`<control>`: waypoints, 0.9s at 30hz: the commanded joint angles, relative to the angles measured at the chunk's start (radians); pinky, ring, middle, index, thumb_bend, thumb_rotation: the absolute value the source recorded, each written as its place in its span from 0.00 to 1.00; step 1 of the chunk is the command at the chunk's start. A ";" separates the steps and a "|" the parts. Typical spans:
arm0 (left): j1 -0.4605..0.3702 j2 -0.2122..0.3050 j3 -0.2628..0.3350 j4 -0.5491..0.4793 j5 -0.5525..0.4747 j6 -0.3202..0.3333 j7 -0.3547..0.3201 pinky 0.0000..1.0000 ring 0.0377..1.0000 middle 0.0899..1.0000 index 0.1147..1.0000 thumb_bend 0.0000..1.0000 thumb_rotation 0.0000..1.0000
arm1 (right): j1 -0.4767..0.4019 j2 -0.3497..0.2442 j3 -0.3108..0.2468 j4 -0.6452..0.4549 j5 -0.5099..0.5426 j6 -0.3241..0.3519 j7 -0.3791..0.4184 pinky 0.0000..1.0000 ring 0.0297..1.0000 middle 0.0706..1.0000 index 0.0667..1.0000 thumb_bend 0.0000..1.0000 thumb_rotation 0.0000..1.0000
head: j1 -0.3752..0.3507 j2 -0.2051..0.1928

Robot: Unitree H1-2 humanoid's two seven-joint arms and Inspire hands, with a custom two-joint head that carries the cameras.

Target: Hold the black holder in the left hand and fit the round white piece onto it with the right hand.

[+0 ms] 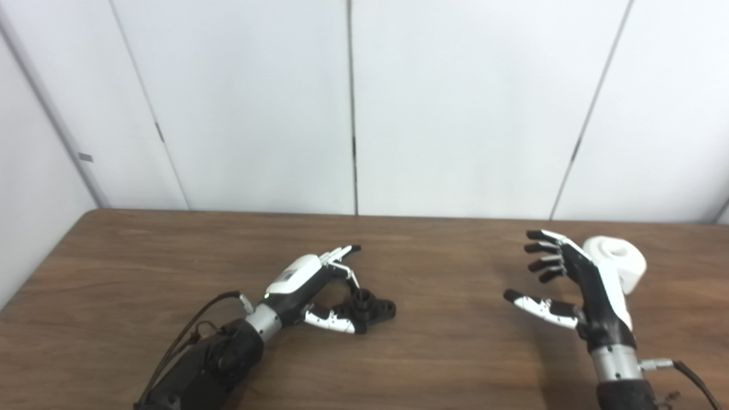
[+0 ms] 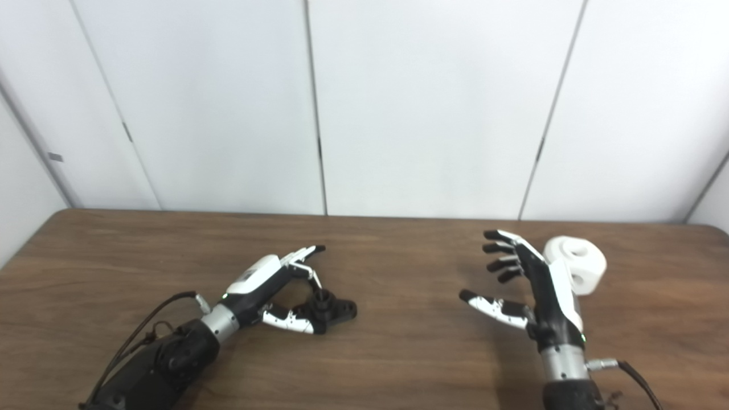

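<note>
left hand low over the table, fingers spread around the black holder — right hand open, white piece just behind it

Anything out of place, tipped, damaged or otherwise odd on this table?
Nothing stands out. The black holder lies on the table at the left hand; the round white piece sits intact behind the open right hand.

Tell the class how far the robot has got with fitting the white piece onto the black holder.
Nothing is fitted yet. The left hand reaches around the black holder, which lies on the table; whether the grip is firm cannot be told. The right hand is open, holding nothing, beside the round white piece. Left: grasp the piece, lift both, join them.
</note>
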 commanded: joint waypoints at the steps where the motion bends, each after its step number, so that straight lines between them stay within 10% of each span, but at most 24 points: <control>1: 0.016 -0.057 -0.077 0.041 0.070 -0.008 -0.058 1.00 1.00 0.98 0.42 0.52 0.08 | -0.039 0.001 0.001 -0.043 -0.010 -0.017 -0.016 0.49 0.57 0.67 0.74 0.54 0.11 | -0.007 0.001; 18: -0.036 -0.119 -0.196 0.174 0.072 -0.008 0.007 0.98 1.00 0.98 0.42 0.52 0.08 | -0.052 -0.021 -0.008 -0.090 -0.022 0.012 0.008 0.48 0.57 0.67 0.73 0.54 0.08 | -0.074 0.002; 27: -0.029 -0.083 -0.230 0.182 0.074 -0.008 0.052 0.97 1.00 0.97 0.42 0.52 0.08 | -0.129 -0.242 0.007 -0.174 -0.035 0.091 0.242 0.52 0.60 0.67 0.67 0.60 0.19 | -0.218 -0.037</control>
